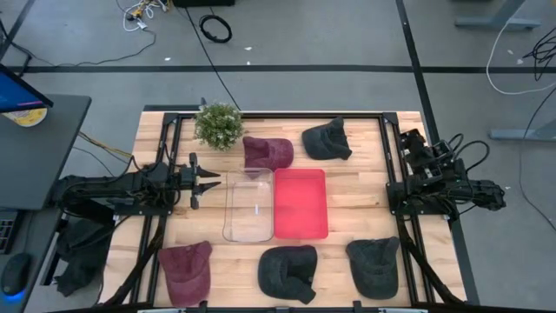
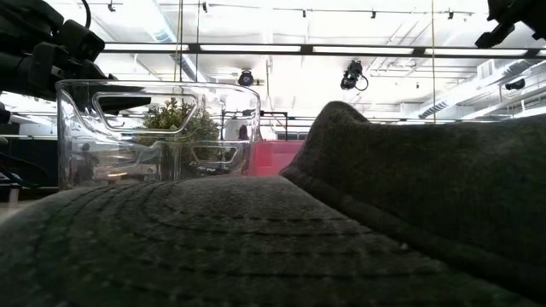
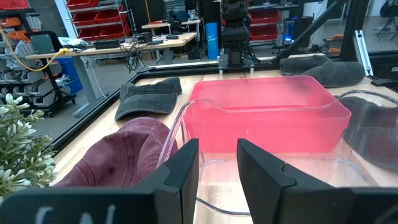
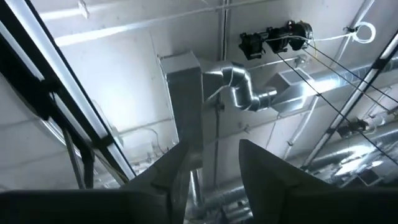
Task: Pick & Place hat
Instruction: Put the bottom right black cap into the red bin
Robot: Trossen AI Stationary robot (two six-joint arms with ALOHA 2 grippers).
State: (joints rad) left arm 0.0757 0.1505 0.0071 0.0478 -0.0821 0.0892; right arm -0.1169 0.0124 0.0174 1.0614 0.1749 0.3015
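We judge the task barely begun — none of the five hats is in a bin. Two maroon hats [image 1: 268,154] [image 1: 186,271] and three dark hats [image 1: 327,139] [image 1: 288,272] [image 1: 374,263] all lie on the table [image 1: 347,196], around the clear bin [image 1: 248,206] and the red bin [image 1: 301,203], which hold nothing. Our left gripper [image 1: 208,183] hovers just beside the clear bin, fingers parted and grasping nothing. Our right gripper [image 4: 208,165] waits at the table's right edge, pointed up at the ceiling, fingers apart — also holding nothing. Every pick and every placement is left.

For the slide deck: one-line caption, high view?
Left gripper open beside clear bin; five caps ring the bins.
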